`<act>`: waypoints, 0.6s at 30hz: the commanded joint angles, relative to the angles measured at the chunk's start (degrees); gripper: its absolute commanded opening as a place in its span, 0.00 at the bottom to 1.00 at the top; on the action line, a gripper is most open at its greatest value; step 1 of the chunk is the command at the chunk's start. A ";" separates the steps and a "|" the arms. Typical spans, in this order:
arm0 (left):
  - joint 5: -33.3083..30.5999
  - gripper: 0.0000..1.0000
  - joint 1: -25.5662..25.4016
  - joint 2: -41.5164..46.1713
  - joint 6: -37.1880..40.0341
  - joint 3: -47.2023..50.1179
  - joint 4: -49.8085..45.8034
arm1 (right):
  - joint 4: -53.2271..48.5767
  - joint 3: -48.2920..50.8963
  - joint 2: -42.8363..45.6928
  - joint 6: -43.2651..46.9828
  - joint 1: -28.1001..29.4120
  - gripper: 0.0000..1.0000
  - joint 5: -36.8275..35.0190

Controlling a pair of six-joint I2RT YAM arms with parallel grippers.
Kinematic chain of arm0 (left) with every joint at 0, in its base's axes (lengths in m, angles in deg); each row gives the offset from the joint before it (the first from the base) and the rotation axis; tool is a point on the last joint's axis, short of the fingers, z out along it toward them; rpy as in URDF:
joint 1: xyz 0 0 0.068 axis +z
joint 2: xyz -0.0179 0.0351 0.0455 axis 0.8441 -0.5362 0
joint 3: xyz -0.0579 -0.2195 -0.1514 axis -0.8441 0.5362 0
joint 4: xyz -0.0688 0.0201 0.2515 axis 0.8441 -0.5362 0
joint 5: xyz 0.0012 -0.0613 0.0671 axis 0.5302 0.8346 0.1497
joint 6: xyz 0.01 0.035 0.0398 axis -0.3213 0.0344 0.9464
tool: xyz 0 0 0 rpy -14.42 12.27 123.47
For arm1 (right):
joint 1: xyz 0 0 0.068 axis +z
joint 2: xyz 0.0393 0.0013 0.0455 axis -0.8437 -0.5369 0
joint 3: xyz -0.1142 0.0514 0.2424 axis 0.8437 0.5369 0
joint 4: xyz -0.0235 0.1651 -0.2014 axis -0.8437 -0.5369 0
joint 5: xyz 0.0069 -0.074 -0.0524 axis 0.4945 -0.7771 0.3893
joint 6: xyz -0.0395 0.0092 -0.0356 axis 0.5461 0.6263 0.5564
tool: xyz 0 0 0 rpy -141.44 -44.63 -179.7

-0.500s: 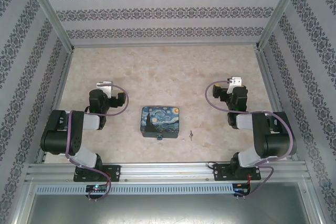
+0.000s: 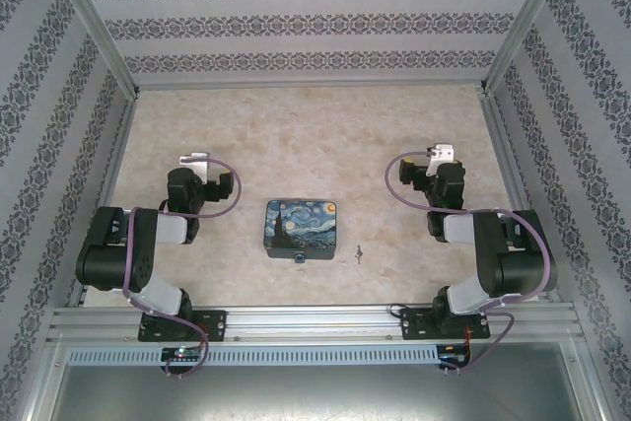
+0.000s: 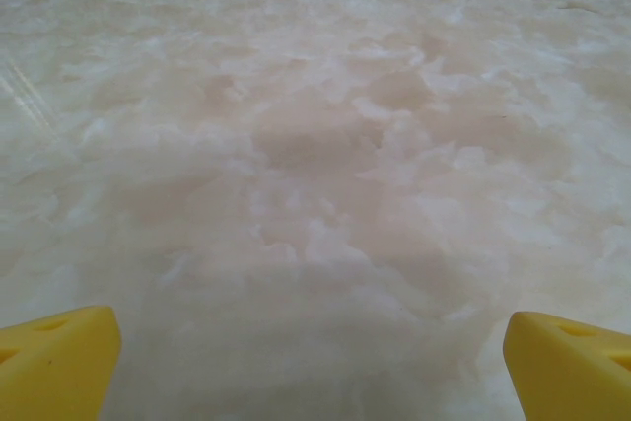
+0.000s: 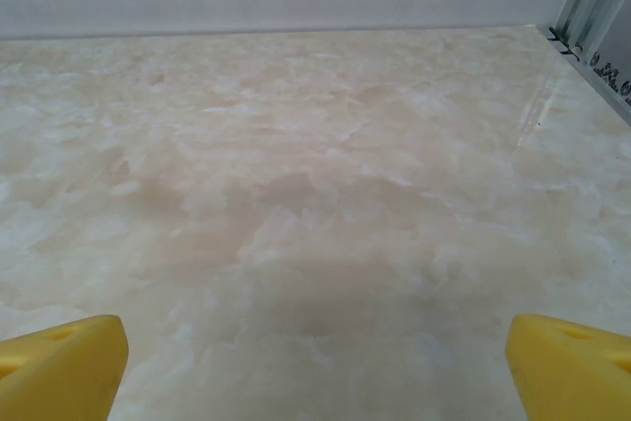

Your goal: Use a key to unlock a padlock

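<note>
The tiny blue-teal padlock [image 2: 299, 257] hangs at the near edge of the Starry Night box [image 2: 301, 227] in the middle of the table. The thin grey key [image 2: 359, 253] lies on the marble surface just right of the box. My left gripper [image 2: 195, 159] rests folded back, far left of the box, and my right gripper [image 2: 443, 152] sits far right of it. In the wrist views both the left gripper [image 3: 314, 367] and the right gripper [image 4: 315, 370] stand open over bare table, yellow fingertips [image 3: 59, 362] [image 4: 572, 367] wide apart, nothing between them.
Patterned walls [image 2: 296, 27] enclose the marble table [image 2: 296, 135] on three sides, with metal frame posts [image 2: 508, 36] at the corners. An aluminium rail [image 2: 315, 322] runs along the near edge where the arm bases are bolted.
</note>
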 commanded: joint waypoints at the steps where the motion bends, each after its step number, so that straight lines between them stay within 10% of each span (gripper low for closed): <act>1: -0.79 1.00 0.72 -0.01 -0.80 -1.12 0.47 | 1.55 0.27 0.14 0.70 0.19 0.98 0.05; 12: -2.74 1.00 0.72 7.00 -1.89 -9.57 -19.37 | -18.48 -6.45 11.10 -1.16 -0.26 0.98 1.71; 18: -1.83 1.00 0.63 12.43 -15.09 -19.15 -40.78 | -37.44 -13.90 18.03 -23.01 -3.04 0.98 6.22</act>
